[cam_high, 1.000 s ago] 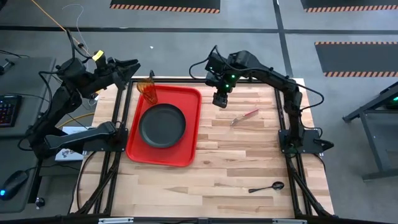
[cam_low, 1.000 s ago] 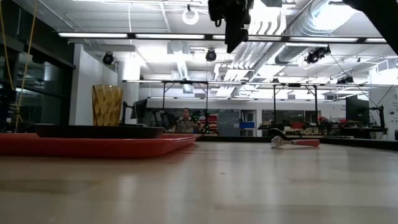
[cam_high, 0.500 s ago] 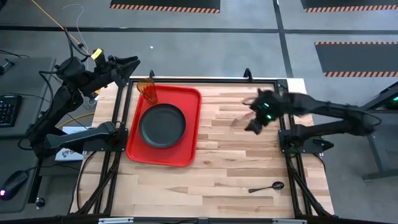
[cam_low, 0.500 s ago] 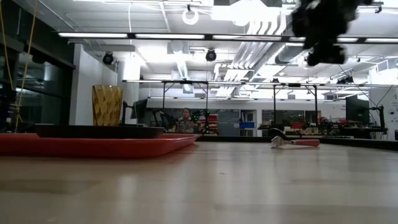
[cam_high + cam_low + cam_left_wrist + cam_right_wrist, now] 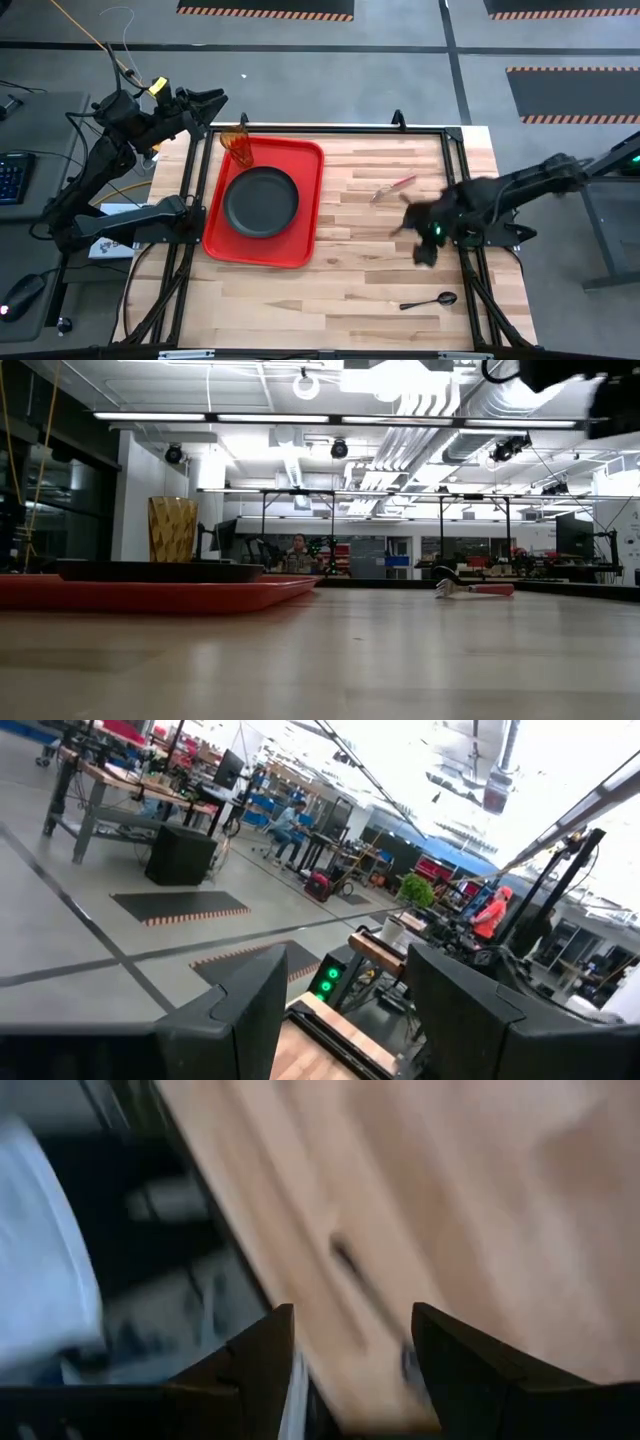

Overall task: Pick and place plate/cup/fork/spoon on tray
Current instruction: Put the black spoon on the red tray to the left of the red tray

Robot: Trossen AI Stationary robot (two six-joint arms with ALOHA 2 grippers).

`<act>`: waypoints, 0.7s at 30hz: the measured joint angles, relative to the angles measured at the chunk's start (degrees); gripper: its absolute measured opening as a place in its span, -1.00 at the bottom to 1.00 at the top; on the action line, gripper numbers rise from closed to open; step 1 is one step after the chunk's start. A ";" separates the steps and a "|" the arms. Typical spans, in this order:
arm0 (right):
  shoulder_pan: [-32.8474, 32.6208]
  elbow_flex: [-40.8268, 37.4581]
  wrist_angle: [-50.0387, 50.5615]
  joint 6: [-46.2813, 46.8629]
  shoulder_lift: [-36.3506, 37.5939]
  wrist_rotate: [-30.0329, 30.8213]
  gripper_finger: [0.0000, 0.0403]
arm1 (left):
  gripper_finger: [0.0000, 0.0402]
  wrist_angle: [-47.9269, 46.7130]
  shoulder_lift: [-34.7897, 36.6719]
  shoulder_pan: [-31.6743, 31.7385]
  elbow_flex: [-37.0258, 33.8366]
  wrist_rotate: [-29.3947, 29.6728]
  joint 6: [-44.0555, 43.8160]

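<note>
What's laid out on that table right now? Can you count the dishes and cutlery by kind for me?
Tray: 1, red
Plate: 1, dark, on the tray
Cup: 1, amber, on the tray's corner
Fork: 1, on the bare wood
Spoon: 1, on the bare wood
Total: 5

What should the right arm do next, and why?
Probably bring the right gripper, open and empty, down over the spoon lying just ahead near the table's front edge. Plate and cup already sit on the tray; the fork also waits.
</note>
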State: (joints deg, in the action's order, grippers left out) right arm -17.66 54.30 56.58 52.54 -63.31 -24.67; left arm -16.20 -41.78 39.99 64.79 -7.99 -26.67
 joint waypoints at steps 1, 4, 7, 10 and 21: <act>-1.87 0.00 -0.18 0.41 -1.69 -2.12 -0.03 | -0.02 0.01 0.00 0.00 0.00 0.00 0.44; -7.56 0.00 -0.16 4.93 -6.70 -4.94 -0.03 | -0.02 -0.01 -0.02 0.00 0.00 0.02 2.38; -12.55 0.00 0.05 13.29 -11.67 -4.28 -0.03 | -0.02 0.12 -0.13 0.00 0.00 0.02 4.43; -16.32 0.00 0.02 19.07 -16.50 -4.33 -0.03 | -0.02 0.04 -0.16 0.00 0.00 0.00 4.75; -18.52 -0.02 1.97 21.53 -31.61 -7.48 -0.03 | -0.02 -0.15 -0.11 0.00 0.00 -0.93 4.41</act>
State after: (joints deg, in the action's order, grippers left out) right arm -36.18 54.28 58.55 74.07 -94.92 -32.15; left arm -16.35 -41.89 39.99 64.79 -8.91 -22.25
